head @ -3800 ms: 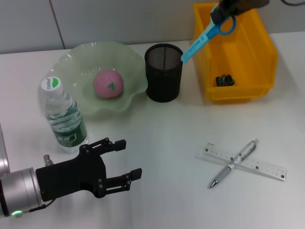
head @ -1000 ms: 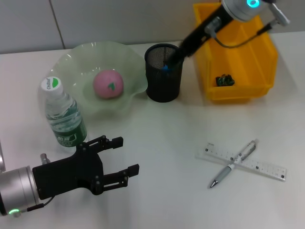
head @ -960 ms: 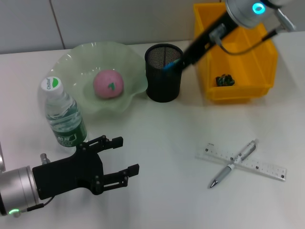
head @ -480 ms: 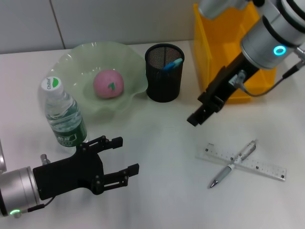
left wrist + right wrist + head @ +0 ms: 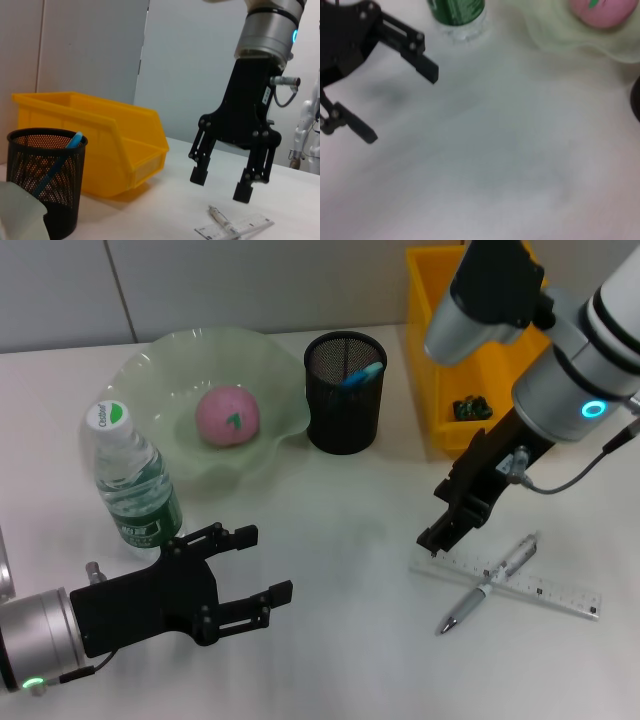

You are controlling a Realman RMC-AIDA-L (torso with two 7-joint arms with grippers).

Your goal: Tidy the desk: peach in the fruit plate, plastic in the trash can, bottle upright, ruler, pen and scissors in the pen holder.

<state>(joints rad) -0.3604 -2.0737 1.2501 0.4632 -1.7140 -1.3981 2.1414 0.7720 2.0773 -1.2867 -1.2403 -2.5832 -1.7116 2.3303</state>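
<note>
Scissors (image 5: pixel 362 372) stand in the black mesh pen holder (image 5: pixel 344 392), the peach (image 5: pixel 227 415) lies in the green fruit plate (image 5: pixel 150 365), the bottle (image 5: pixel 132 483) stands upright beside that plate, and a dark scrap, probably the plastic, rests in the yellow bin (image 5: pixel 560 360). Remaining items are the pen (image 5: pixel 492 581) and the ruler (image 5: pixel 540 585), which lie crossed on the desk (image 5: pixel 340 540) near its right front, the pen on top of the ruler. The right gripper (image 5: pixel 437 536) hangs well above the left end of the ruler with its fingers apart and nothing between them; the left wrist view confirms both black fingers (image 5: pixel 199 175) spread wide over the pen (image 5: pixel 220 219) and ruler (image 5: pixel 250 224). The left gripper (image 5: pixel 258 570) sits parked near the bottle, also spread and empty. The step in hand appears to be the pickup of the pen. Take the pen first, since it lies uppermost. Turn the wrist so the fingers straddle the barrel across its width, centre on a stretch clear of the crossing point, and descend until the tips almost touch the desk before closing. A grip at the crossing risks catching the ruler edge and dragging both. Lift straight up, then check that the ruler stays flat.
</note>
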